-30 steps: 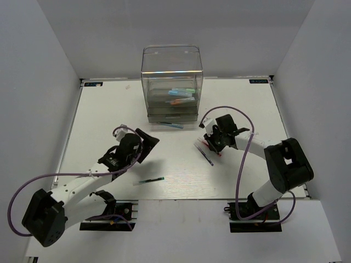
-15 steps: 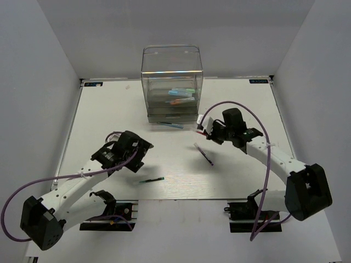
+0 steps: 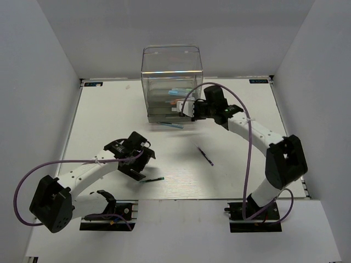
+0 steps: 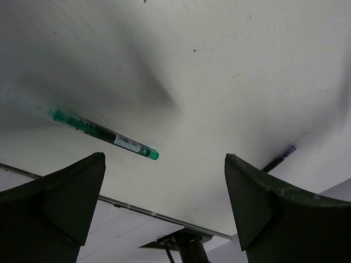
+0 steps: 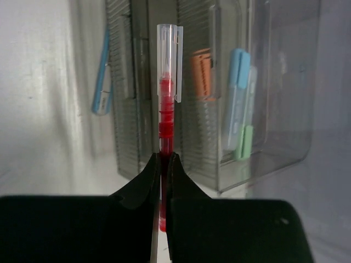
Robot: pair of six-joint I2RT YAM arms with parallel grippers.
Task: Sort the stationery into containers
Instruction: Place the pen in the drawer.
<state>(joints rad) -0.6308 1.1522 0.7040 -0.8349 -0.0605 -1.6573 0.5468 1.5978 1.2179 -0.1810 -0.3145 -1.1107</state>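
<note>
With the right gripper (image 3: 188, 109) up at the front of the drawer unit (image 3: 171, 66), I've got the red pen (image 5: 166, 137) clenched btw both fingers. Its clear cap end sticks out toward the drawers. Can't tell if the cap touches the plastic.

Thru the R wrist cam I see an orange marker (image 5: 202, 74), a light blue marker (image 5: 237, 93) and a mint-green marker (image 5: 242, 143) lying inside the unit. A blue pen (image 3: 171, 125) sits on the table (image 3: 109, 109) just in front of the unit, outside it.

On the L side, the left gripper (image 3: 140, 167) hangs over the near part of the table w/ jaws spread wide and nothing in them. The green pen (image 4: 101, 133) lies flat on the table just beside it, close to the front edge, and no finger touches it. The purple pen (image 3: 207, 155) lies on its own mid-table, well apart from both grippers.
</note>
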